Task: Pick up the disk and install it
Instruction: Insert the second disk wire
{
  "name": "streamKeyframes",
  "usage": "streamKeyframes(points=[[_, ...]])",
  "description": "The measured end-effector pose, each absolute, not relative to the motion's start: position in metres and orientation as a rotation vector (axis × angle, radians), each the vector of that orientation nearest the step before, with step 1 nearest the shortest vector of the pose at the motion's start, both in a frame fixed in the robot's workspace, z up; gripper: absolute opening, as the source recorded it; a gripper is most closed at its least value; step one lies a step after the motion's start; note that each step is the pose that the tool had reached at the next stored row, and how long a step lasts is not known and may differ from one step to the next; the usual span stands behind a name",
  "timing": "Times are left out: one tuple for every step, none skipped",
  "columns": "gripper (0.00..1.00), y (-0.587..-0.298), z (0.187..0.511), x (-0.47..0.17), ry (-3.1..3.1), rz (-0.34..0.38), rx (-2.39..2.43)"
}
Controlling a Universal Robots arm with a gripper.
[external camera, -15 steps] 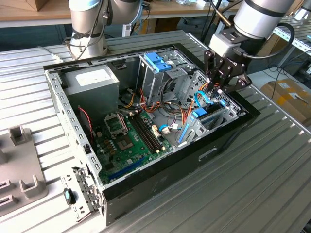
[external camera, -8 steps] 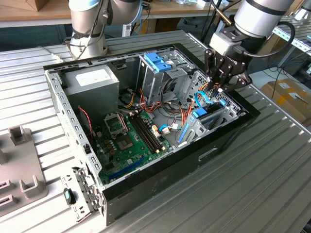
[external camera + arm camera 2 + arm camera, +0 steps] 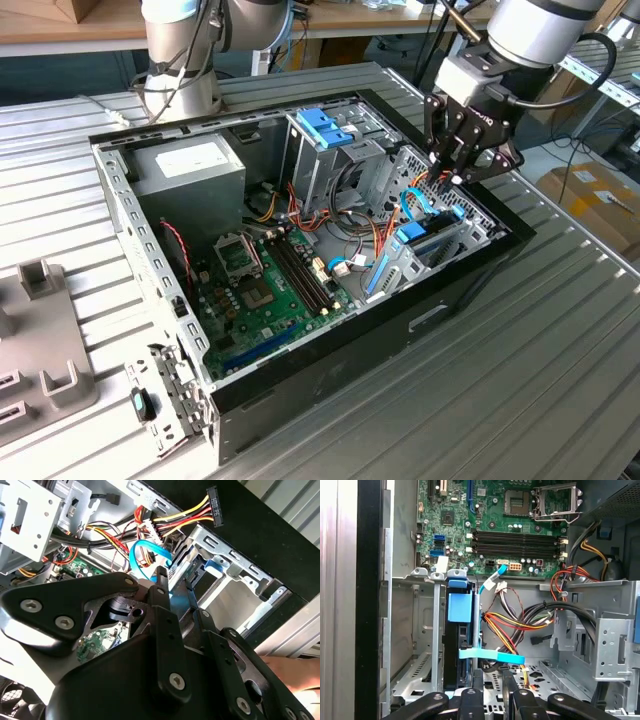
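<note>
Black pincer (image 3: pixel 452 172) hangs over the open black PC case (image 3: pixel 470 270) on the ribbed metal tabletop (image 3: pixel 540 380). It's partly open. Blue-railed metal disk (image 3: pixel 459 645) stands on edge in the silver drive cage (image 3: pixel 420 645), nr the green motherboard (image 3: pixel 490 525).

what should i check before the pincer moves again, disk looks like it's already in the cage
1. Pincer empty: ok. The pincer is open, with nothing between its fingers.
2. Disk in the bay: ok. The disk stands on edge in a slot of the drive cage, blue rail outward.
3. Disk fully seated: cannot tell. The far end of the slot is hidden.
4. Path free of wiring: not ok. The flat blue cable lies across the gap right in front of the pincer, beside the disk.
5. Cables plugged into the disk: cannot tell.
</note>
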State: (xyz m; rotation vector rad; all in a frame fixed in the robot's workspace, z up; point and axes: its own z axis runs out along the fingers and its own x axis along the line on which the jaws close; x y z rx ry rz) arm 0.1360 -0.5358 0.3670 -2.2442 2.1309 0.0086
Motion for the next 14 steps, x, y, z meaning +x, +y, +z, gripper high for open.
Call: streamKeyframes(points=[[0.29, -0.5358, 0.3671, 0.136, 2.131, 0.008, -2.244], [0.29, -0.5359, 0.3672, 0.136, 2.131, 0.008, -2.245], [0.29, -0.5358, 0.3673, 0.1364, 2.131, 0.008, -2.245], [0.29, -0.5358, 0.3673, 0.1368, 2.131, 0.008, -2.245], [0.29, -0.5358, 0.3673, 0.137, 2.131, 0.008, -2.245], [0.29, -0.5358, 0.3672, 0.1375, 2.131, 0.008, -2.244], [0.29, -0.5358, 0.3673, 0.1376, 2.131, 0.008, -2.244], [0.29, -0.5358, 0.3672, 0.1378, 2.131, 0.008, -2.244], [0.29, -0.5358, 0.3672, 0.1379, 2.131, 0.008, -2.244], [0.29, -0.5358, 0.3672, 0.138, 2.131, 0.008, -2.244], [0.29, -0.5358, 0.3673, 0.1382, 2.131, 0.008, -2.244], [0.29, -0.5358, 0.3672, 0.1385, 2.131, 0.008, -2.244], [0.29, -0.5358, 0.3673, 0.1391, 2.131, 0.008, -2.245], [0.29, -0.5358, 0.3672, 0.1399, 2.131, 0.008, -2.244]])
